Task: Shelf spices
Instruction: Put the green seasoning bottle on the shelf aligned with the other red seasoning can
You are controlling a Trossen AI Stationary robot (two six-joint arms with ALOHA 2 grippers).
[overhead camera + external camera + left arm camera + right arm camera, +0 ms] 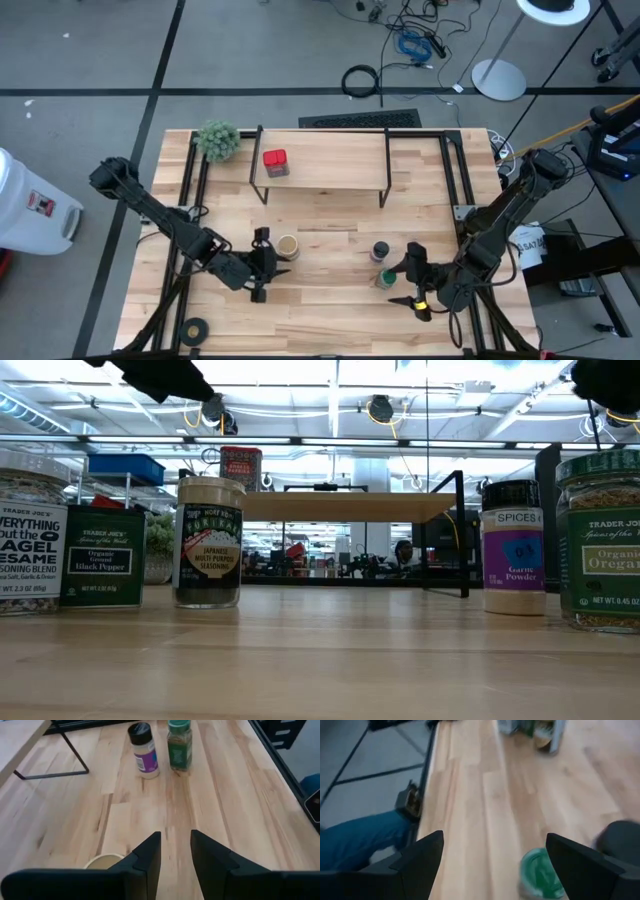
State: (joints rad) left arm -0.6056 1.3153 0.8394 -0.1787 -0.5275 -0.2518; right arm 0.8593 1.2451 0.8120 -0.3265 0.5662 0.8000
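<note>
The left gripper [268, 266], a dark two-finger claw, is hovering well above the front of the pale wooden tabletop [330, 310] with its fingers [150, 857] parted by only a narrow gap and nothing between them. The tan-lidded cylindrical seasoning jar [288, 246] is standing just beside and slightly beyond those fingertips, its pale lid [104, 862] showing at the edge of the left wrist view, so the claw is aiming past it rather than at it. To do this step well, the left arm is probably needing to spread its fingers wider than the jar, swing until the jar sits squarely between them, and close around the body below the lid, keeping it upright for the lift onto the low rack with the light wooden top board [320, 160], which is standing well apart toward the back of the table and already carrying a red tin [275, 162]. The right gripper [414, 285] is holding its fingers spread wide and empty, just beside the green-lidded oregano jar [386, 277], with the dark-lidded garlic powder jar [380, 251] standing near behind that
</note>
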